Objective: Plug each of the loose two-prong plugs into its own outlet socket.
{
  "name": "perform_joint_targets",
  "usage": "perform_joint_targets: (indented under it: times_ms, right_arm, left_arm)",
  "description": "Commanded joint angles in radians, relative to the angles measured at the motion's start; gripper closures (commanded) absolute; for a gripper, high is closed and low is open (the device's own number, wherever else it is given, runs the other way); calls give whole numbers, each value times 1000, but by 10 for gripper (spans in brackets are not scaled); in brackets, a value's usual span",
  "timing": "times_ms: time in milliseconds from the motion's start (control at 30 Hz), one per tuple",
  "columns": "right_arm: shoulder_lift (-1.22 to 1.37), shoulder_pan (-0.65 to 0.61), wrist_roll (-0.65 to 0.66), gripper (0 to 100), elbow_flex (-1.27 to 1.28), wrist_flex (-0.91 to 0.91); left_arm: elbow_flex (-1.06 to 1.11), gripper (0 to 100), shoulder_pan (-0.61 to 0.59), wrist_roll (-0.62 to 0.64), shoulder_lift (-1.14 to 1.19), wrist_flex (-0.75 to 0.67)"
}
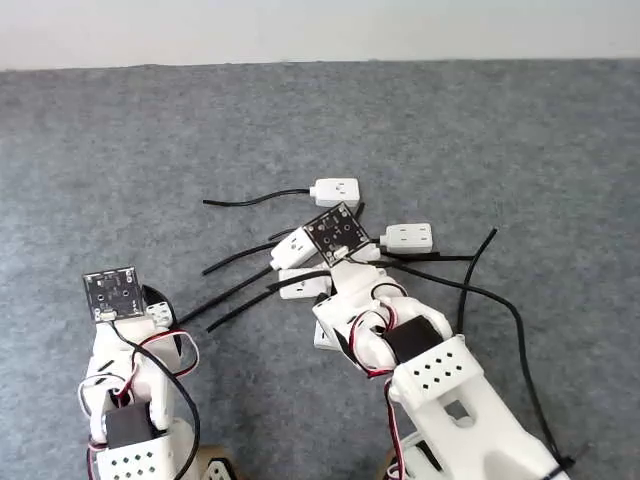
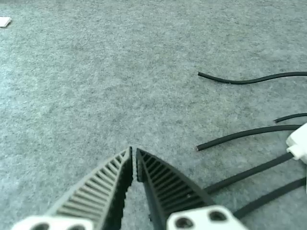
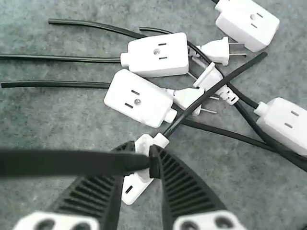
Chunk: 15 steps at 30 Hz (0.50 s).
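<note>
Several white sockets and two-prong plugs lie tangled with black cords on the grey carpet. In the right wrist view, one socket (image 3: 156,55) and a second (image 3: 139,98) lie side by side, a third (image 3: 247,17) and a fourth (image 3: 285,122) farther off. Loose plugs (image 3: 218,50) (image 3: 189,98) lie between them, unplugged. My right gripper (image 3: 142,148) is shut on a black cord, above a small white socket (image 3: 136,182), whose cord (image 3: 216,91) runs away over the pile. My left gripper (image 2: 133,152) is shut on nothing, low over bare carpet, left of the pile (image 1: 335,240).
A blurred black cord (image 3: 62,163) crosses in front of one right finger. Cut cord ends (image 2: 240,136) lie on the carpet beside the left gripper. A long black cable (image 1: 500,300) loops past the right arm. A pale wall edge (image 1: 320,30) bounds the carpet at the back.
</note>
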Motion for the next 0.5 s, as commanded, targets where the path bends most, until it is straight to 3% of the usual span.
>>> perform_joint_targets:
  times_ms: [0, 467]
  right_arm:
    - [4, 15, 14, 991, 0, 15]
    - [5, 8, 74, 991, 28, 15]
  left_arm:
    - [-8, 987, -3, -6, -8, 8]
    - [-8, 987, -3, -6, -8, 9]
